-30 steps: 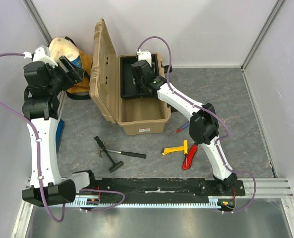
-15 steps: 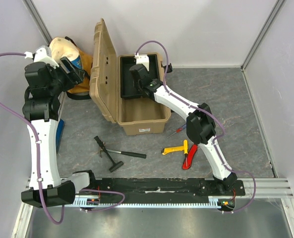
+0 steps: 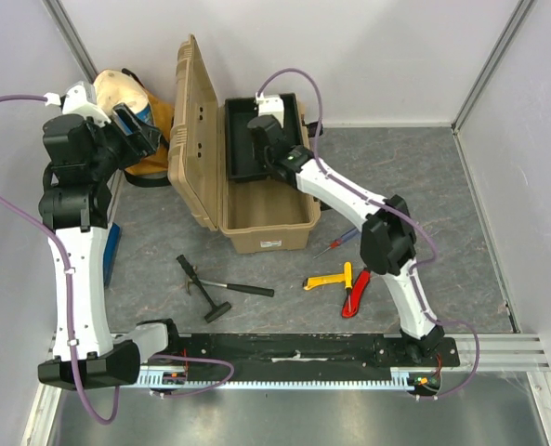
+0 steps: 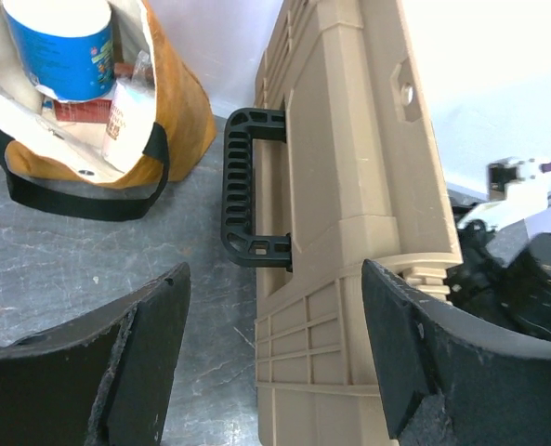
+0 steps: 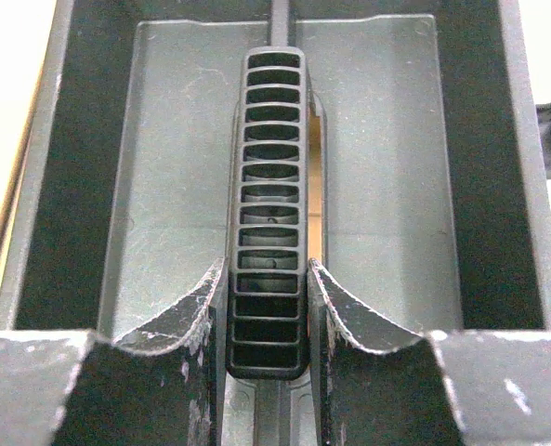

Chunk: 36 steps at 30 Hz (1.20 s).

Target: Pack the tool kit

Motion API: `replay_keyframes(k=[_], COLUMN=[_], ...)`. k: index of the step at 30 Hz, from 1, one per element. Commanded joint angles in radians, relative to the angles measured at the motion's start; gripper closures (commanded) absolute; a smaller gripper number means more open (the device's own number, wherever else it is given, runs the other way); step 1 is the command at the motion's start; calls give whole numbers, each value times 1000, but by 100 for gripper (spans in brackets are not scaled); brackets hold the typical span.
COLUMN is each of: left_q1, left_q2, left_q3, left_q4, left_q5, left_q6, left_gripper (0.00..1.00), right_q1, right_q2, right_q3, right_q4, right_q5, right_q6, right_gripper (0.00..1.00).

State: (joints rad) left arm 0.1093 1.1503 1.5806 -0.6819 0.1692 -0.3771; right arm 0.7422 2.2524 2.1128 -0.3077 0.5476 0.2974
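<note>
**A:** What are the right fingers doing?

**B:** The right gripper (image 5: 268, 279) is closed narrowly on the ribbed centre grip of the black tray (image 5: 154, 186), with one finger pressed against each side of it. From above, that arm reaches from its base over the right wall of the toolbox (image 3: 266, 223), with the wrist pointing down into the far half.

**A:** And the tray itself?

**B:** It sits in the far end of the open box. I cannot tell whether it rests there or hangs in the grip. Both of its compartments show bare plastic.

**A:** The left side?

**B:** The left gripper (image 4: 273, 316) is spread wide and holds nothing. It faces the outer side of the lid (image 4: 349, 186), near the black carry handle (image 4: 242, 186). The arm stands tall by the left wall, elbow high and wrist bent towards the box.

**A:** What is in the box below the tray?

**B:** The near half shows only the tan floor. The lid stands upright on the left.

**A:** And the tools?

**B:** They lie on the table in front of the box. The hammer (image 3: 221, 286) is to the left. The screwdriver (image 3: 335, 243), the yellow-handled tool (image 3: 329, 279) and the red knife (image 3: 357, 295) are close together under the right arm.

**A:** Anything else?

**B:** A cloth bag (image 4: 154, 111) stands beside the lid with a blue-labelled can (image 4: 57, 46) inside.
</note>
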Motion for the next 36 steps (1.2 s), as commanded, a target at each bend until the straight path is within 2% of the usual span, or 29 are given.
replay_keyframes(k=[1, 6, 10, 17, 20, 25, 28, 31, 36], left_q1=[-10, -14, -17, -37, -46, -60, -68, -72, -77], left_q2=[-24, -21, -8, 17, 31, 49, 55, 60, 71], left_q3=[50, 56, 74, 183, 200, 199, 199, 199, 205], left_q4=[10, 7, 7, -13, -13, -11, -10, -10, -11], left_q5=[33, 49, 93, 285, 312, 316, 314, 308, 305], left_q6=[12, 12, 1, -28, -34, -36, -29, -25, -23], left_gripper=[21, 21, 21, 21, 21, 21, 21, 21, 21], right_q1=[-4, -7, -69, -323, -420, -558, -628, -675, -692], right_q2=[-234, -335, -428, -642, -685, -650, -599, -541, -435], right_q3=[-22, -66, -180, -500, -646, -825, -911, -958, -955], right_q4=[182, 231, 245, 252, 262, 300, 366, 410, 415], right_q5=[67, 136, 207, 201, 196, 173, 109, 51, 43], right_q6=[-57, -124, -167, -86, -48, 19, 74, 111, 123], right_gripper=[100, 100, 100, 100, 100, 100, 100, 100, 100])
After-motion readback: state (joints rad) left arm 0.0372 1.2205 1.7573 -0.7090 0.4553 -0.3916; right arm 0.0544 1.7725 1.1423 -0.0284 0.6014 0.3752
